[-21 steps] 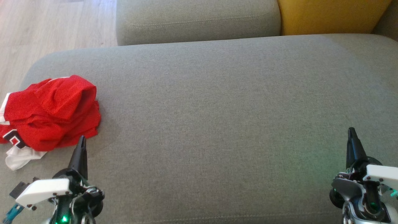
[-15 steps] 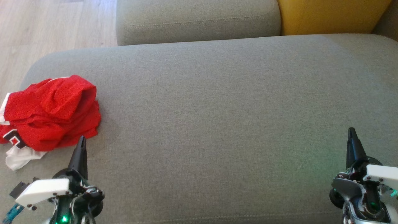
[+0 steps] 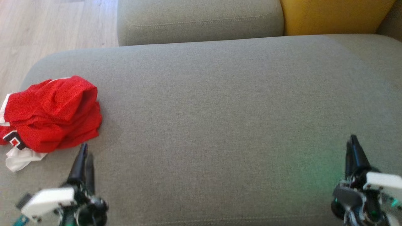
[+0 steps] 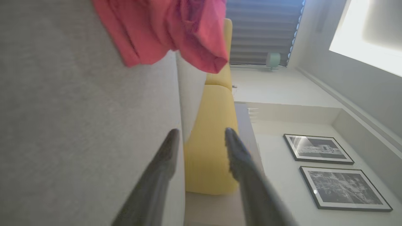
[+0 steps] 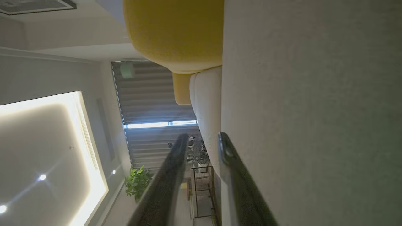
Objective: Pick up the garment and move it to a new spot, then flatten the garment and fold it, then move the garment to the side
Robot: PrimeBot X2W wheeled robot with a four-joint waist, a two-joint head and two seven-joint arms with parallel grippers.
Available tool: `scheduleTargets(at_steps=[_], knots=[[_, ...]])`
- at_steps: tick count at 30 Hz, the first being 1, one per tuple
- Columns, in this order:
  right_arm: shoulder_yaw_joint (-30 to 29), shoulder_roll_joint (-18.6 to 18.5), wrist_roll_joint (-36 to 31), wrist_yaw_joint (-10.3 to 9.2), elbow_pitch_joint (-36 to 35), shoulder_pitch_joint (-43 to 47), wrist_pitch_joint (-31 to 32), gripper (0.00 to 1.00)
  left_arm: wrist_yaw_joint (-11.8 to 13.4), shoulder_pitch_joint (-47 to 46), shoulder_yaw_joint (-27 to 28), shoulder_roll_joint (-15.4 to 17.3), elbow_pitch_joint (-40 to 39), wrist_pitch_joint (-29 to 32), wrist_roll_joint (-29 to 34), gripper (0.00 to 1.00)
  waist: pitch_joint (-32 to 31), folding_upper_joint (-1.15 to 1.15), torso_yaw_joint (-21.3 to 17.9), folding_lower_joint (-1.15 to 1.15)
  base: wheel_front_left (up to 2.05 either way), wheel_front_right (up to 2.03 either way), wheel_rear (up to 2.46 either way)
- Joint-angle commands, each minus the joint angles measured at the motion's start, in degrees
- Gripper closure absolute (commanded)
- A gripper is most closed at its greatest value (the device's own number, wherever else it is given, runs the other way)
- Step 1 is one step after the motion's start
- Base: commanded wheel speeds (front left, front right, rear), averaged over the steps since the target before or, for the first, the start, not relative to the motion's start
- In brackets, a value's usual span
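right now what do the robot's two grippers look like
The left gripper has two long dark jaws tapering to points, on a black body with a white plate dotted with dark screws and a teal connector beside it. The right gripper matches: dark pointed jaws, white plate, grey housing, thin wires and small green lights.

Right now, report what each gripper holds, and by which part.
Nothing is held. The left gripper stands open and empty, short of the red garment; the right gripper is open and empty too.
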Motion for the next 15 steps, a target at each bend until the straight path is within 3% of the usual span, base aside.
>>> scheduleTargets(at_steps=[1,15], knots=[[0.0,0.0,-0.1,0.0,0.2,0.1,-0.2,0.0,0.0,0.2,-0.1,-0.1,0.2,-0.2,0.0,0.0,0.0,0.0,0.0,0.0,0.0,0.0,0.0],[0.1,0.0,-3.7,0.0,-0.7,-0.1,-2.4,0.0,0.0,0.2,0.0,0.0,-1.2,-2.4,1.4,0.0,0.0,0.0,0.0,0.0,0.0,0.0,0.0]])
